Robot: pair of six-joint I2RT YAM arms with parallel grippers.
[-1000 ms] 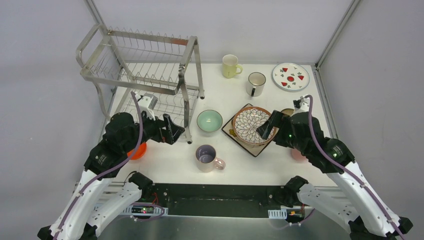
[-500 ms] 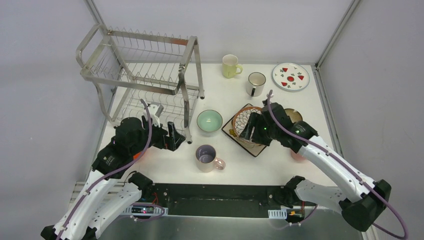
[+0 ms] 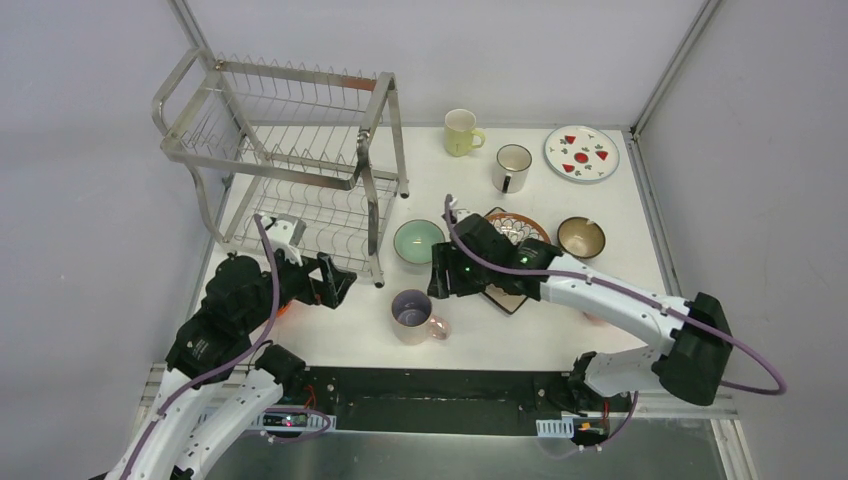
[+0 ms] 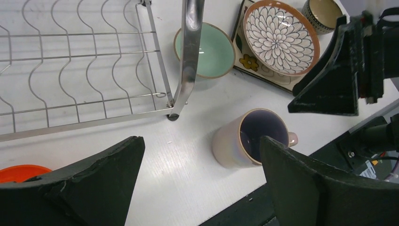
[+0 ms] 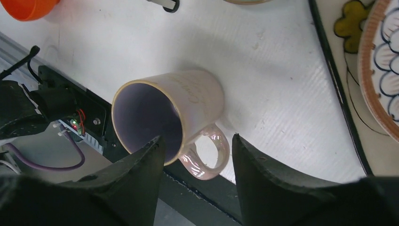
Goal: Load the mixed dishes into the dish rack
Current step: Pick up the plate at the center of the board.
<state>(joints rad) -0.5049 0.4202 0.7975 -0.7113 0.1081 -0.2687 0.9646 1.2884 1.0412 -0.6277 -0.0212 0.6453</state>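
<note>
The lilac mug (image 3: 412,315) stands upright near the table's front edge. My right gripper (image 3: 440,280) hovers over it, and in the right wrist view its half-open jaws (image 5: 196,139) straddle the mug's handle (image 5: 211,157) without touching it. My left gripper (image 3: 335,280) is wide open and holds nothing, by the rack's front leg, with the mug (image 4: 235,146) to the right of its jaws (image 4: 202,139). The silver dish rack (image 3: 290,150) stands at the far left with no dishes showing in it. The mint bowl (image 3: 418,242) sits beside the rack.
The petal plate (image 3: 515,228) lies on the square plate (image 3: 505,298), partly under my right arm. The brown bowl (image 3: 581,238), white mug (image 3: 511,167), yellow mug (image 3: 460,132) and red-fruit plate (image 3: 581,153) are behind. The orange bowl (image 4: 21,172) sits under my left arm.
My right arm swung left from above the stacked plates to over the lilac mug, and its jaws narrowed. The left gripper shifted slightly and stayed open.
</note>
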